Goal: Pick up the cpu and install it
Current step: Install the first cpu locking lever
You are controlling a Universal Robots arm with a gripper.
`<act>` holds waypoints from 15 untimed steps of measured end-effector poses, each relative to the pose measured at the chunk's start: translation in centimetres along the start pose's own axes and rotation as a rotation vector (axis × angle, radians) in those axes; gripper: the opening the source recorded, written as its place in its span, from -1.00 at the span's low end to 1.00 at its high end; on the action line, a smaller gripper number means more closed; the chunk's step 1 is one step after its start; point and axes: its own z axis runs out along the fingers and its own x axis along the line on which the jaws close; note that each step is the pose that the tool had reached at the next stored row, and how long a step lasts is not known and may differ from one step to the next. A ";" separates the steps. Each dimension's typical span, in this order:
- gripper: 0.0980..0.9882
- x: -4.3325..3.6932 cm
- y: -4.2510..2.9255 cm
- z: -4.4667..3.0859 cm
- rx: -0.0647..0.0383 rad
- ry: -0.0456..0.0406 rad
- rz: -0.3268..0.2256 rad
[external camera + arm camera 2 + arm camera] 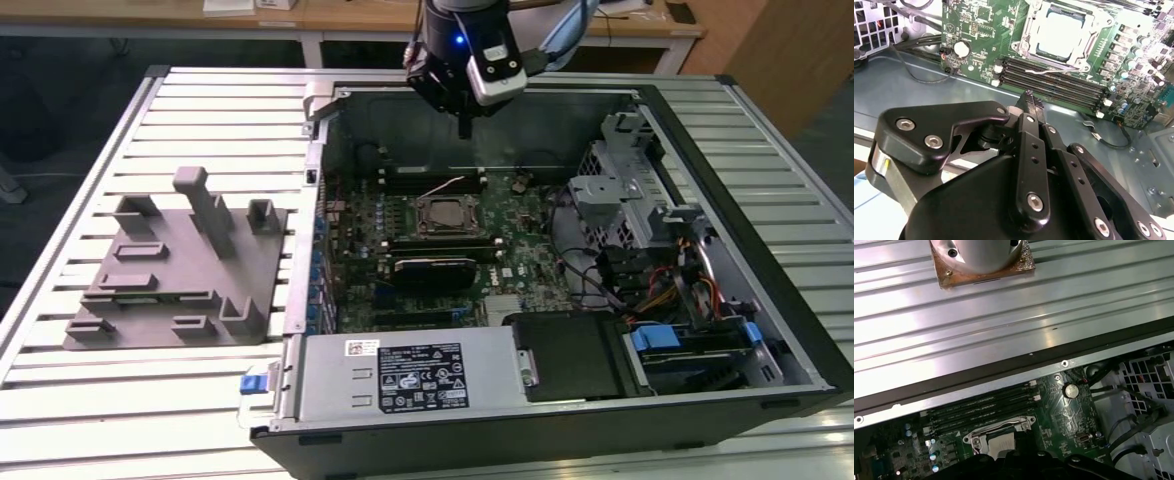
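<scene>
The cpu (pixel 443 214) is a shiny silver-white square lying inside the black-framed socket on the green motherboard (pixel 521 245) of the open computer case. In the second wrist view the cpu (pixel 1060 34) sits flat within the metal socket frame (pixel 1026 35). A strip of the cpu (pixel 1001 444) also shows in the first wrist view. My gripper (pixel 463 128) hangs above the case's far wall, beyond the socket and apart from the cpu. In the second wrist view the gripper (pixel 1031 98) has its black fingers pressed together with nothing between them.
A large grey fixture block (pixel 174 265) stands on the slatted table at the exterior view's left. Inside the case are memory slots (pixel 1054 80), a drive cage (pixel 627 180), loose cables (pixel 627 285) and a power supply (pixel 400 375). A metal post base (pixel 981 257) stands on the table.
</scene>
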 end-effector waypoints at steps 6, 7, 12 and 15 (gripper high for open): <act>-0.98 0.07 -0.12 0.74 0.000 0.0000 0.000; -0.98 0.09 -0.14 0.87 0.000 -0.0001 0.000; -0.98 0.14 -0.22 1.39 0.001 -0.0002 0.000; -0.98 0.16 -0.24 1.55 0.001 -0.0004 0.000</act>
